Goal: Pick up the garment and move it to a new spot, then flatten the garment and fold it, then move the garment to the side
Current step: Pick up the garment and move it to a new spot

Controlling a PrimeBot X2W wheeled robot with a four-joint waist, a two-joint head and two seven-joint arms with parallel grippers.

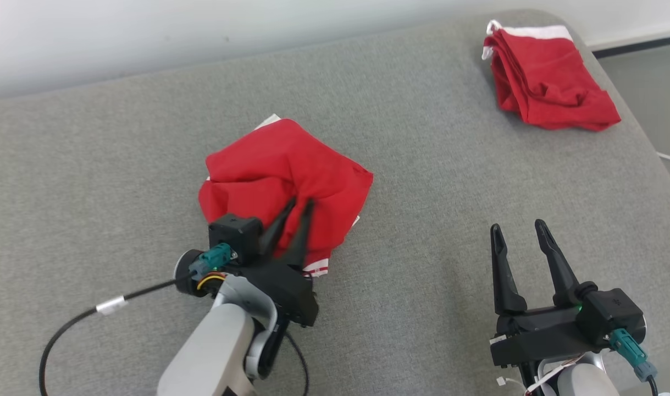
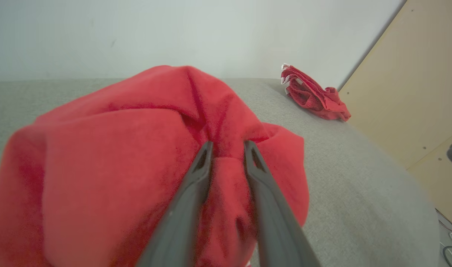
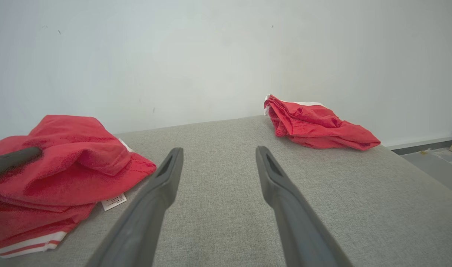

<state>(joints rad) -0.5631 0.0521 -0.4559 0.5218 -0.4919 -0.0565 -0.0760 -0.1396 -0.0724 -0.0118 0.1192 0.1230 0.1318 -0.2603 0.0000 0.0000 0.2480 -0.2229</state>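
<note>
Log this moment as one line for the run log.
left pincer: part open, opening around a fold of the crumpled red garment | right pincer: open, empty | second red garment: far right corner of grey cushion, not touched

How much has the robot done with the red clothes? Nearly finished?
Not nearly. Done: nothing clear yet; the near garment lies crumpled on the grey cushion, not flat or folded. In hand: the left jaws are opening around a fold of it; the right jaws wait open over bare cushion. Still to do: flattening, folding, moving it aside. The other garment sits bunched at the far right corner.
</note>
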